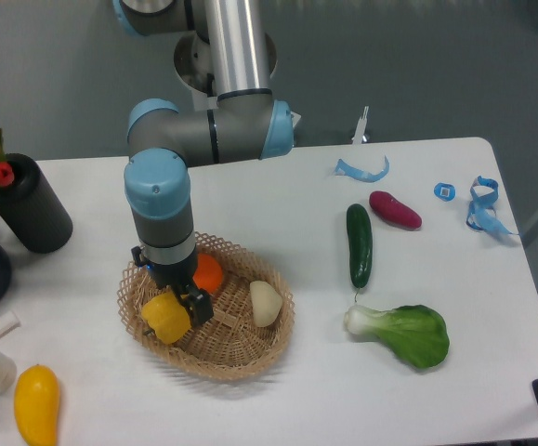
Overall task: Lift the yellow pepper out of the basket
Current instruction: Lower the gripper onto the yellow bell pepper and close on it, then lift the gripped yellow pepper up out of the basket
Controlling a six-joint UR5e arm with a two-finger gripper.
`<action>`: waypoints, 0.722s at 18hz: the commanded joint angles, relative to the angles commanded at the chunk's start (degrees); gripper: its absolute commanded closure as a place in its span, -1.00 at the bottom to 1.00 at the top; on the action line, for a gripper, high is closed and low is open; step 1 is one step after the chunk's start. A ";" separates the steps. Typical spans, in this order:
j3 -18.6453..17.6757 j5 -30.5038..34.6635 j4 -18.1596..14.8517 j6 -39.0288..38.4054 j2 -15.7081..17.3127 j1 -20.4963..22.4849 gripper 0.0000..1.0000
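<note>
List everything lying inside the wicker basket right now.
The tan wicker basket holds a golden-yellow bell pepper, a round orange and a pale cream lump. The hand covers part of the pepper; its jaws are visible.

Lobed yellow pepper [164,319] in tan wicker basket [241,358]

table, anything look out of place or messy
Mostly tidy. The odd bits are torn blue tape scraps and a curled blue strip littering the far right of the table. A smooth yellow fruit lies apart at the front left edge.
</note>
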 joint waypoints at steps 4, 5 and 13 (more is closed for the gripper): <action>-0.80 0.00 2.47 -1.75 -1.31 -0.44 -1.00; -0.71 0.00 2.73 -2.28 -1.58 -0.53 -1.00; 0.17 0.18 3.08 -2.37 -3.16 -0.53 -0.63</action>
